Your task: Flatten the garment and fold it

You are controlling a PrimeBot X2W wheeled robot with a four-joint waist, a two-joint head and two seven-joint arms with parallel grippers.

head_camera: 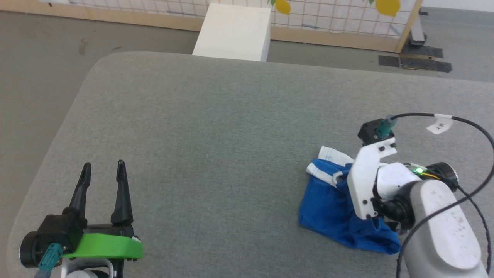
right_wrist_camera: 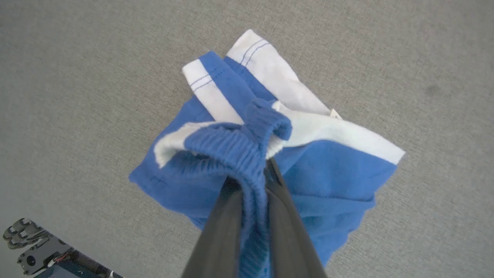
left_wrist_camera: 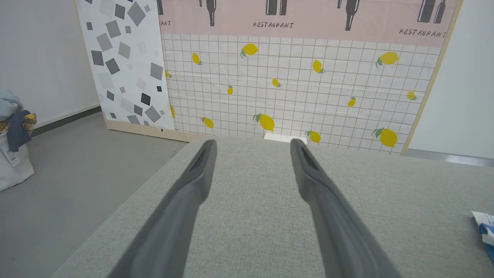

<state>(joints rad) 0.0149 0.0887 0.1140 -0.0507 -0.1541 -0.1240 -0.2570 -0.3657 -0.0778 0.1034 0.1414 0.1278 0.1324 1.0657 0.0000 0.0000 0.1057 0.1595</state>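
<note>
**Left:** the left tool [head_camera: 104,164] is hovering over the near-left part of the grey worktop [head_camera: 216,127]. Its jaws are standing wide apart and gripping nothing, and it is well apart from the garment.

**Right:** the garment [head_camera: 328,208], blue shorts with white bands, is lying bunched on the right part of the worktop, with its layers folding over one another. The right tool [right_wrist_camera: 254,181] is pinching the ribbed blue waistband, jaws clamped together on a gathered ridge of cloth.

**Risks, as judged:**
- The pinch appears to be taking several layers at once, so a lift may be dragging the whole bundle along instead of opening it.
- The hold is narrow, so the soft knit may be slipping free under a pull.
- Nothing is anchoring the opposite side, so a pull may be shifting the pile across the worktop rather than spreading it flat.
</note>
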